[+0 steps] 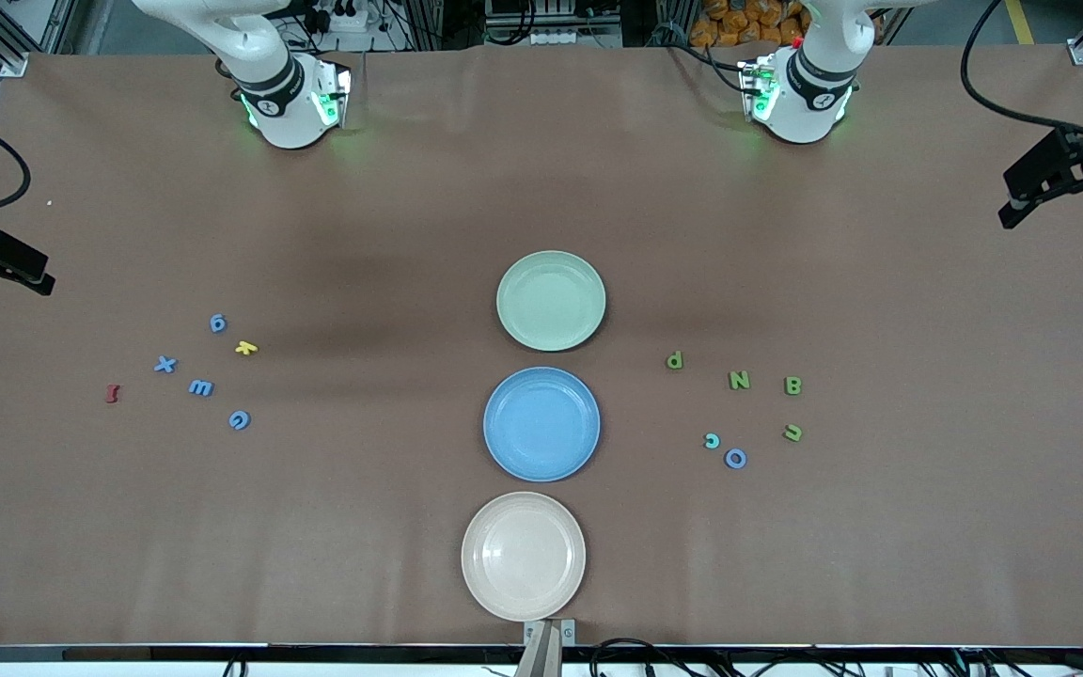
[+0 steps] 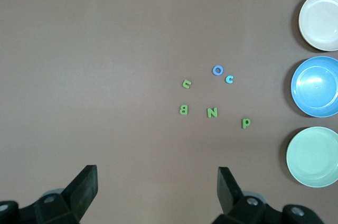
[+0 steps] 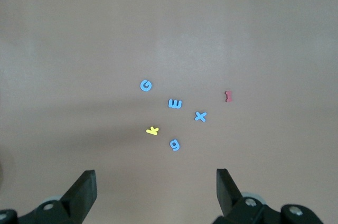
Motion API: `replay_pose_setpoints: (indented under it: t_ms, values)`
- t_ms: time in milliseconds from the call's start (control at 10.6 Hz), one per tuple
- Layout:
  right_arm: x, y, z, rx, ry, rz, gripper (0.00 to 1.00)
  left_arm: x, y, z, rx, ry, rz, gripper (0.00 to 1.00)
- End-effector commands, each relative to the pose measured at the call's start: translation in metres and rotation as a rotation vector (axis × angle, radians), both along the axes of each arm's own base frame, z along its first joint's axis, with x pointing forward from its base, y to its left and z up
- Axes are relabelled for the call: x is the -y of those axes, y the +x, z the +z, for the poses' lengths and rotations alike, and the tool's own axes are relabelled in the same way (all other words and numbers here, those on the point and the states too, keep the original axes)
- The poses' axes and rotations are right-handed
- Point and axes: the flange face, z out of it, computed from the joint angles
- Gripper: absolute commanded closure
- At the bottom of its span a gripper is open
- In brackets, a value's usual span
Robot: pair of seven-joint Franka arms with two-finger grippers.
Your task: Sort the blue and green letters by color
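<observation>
Currently nothing is sorted. Blue letters [image 1: 201,387] lie loose on the tabletop [image 1: 541,188] toward the right arm's end, with a yellow letter [image 1: 245,348] and a red letter [image 1: 112,393] among them; green letters [image 1: 739,380] lie toward the left arm's end, a small teal letter [image 1: 712,439] and a blue ring [image 1: 735,459] just beside them. Green plate [image 1: 551,300], blue plate [image 1: 541,424] and cream plate [image 1: 524,556] line up between the groups. Left gripper [image 2: 158,192] and right gripper [image 3: 156,192] both stand wide, holding nothing, each above its own cluster. The front and wrist views show the grippers.
</observation>
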Motion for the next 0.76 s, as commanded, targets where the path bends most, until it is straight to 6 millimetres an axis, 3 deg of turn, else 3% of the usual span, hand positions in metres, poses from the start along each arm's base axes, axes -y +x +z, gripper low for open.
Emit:
replay_pose_setpoints:
  t_ms: [0,379,663]
  values:
    - [-0.001,0.000,0.002,0.011,0.009,-0.005,0.00,-0.022,-0.005,-0.005,-0.046,-0.013,0.023,0.00]
    - [-0.001,0.004,-0.001,0.025,0.007,-0.004,0.00,-0.071,-0.004,-0.012,-0.068,0.004,0.116,0.00]
    - [-0.001,0.004,-0.002,0.022,0.008,-0.004,0.00,-0.089,-0.005,-0.017,-0.093,0.028,0.149,0.00]
